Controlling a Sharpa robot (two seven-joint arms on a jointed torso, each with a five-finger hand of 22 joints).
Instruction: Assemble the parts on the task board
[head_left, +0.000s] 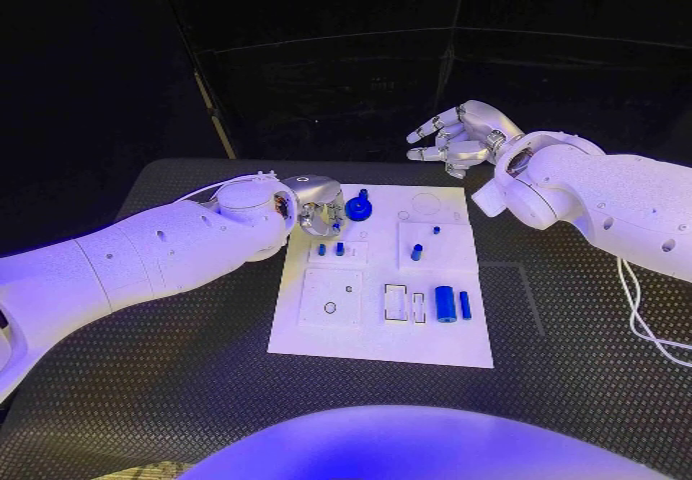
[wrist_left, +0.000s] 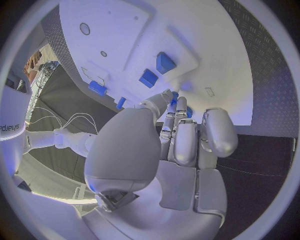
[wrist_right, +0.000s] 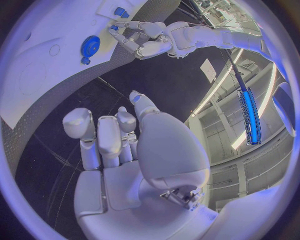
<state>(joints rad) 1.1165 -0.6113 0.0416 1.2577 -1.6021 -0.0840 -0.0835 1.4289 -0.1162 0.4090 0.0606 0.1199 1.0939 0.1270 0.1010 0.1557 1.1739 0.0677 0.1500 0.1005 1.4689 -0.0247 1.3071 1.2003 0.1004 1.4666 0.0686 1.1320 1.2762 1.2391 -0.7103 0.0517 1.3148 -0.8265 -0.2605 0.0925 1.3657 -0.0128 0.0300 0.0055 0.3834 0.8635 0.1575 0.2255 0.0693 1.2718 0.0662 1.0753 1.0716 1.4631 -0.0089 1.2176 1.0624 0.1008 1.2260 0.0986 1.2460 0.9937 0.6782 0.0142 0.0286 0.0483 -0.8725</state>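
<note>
Reaching over the task board (head_left: 378, 340) far-left corner, left hand (head_left: 317, 205) fingers curl beside the blue round part (head_left: 358, 208); hold cannot be told. Right hand (head_left: 462, 132) hovers beyond the far edge, fingers loosely apart, empty, farther off.

the left hand (head_left: 317, 203) is covering the far left corner of the task board (head_left: 378, 345), so it is hiding whether its fingertips are touching a part. the small blue parts (head_left: 330, 249) beside it are looking too small to tell their shape. the right arm is running off the picture's right edge.

A black textured table (head_left: 577, 330) with a white cable (head_left: 642, 310) on it.
</note>
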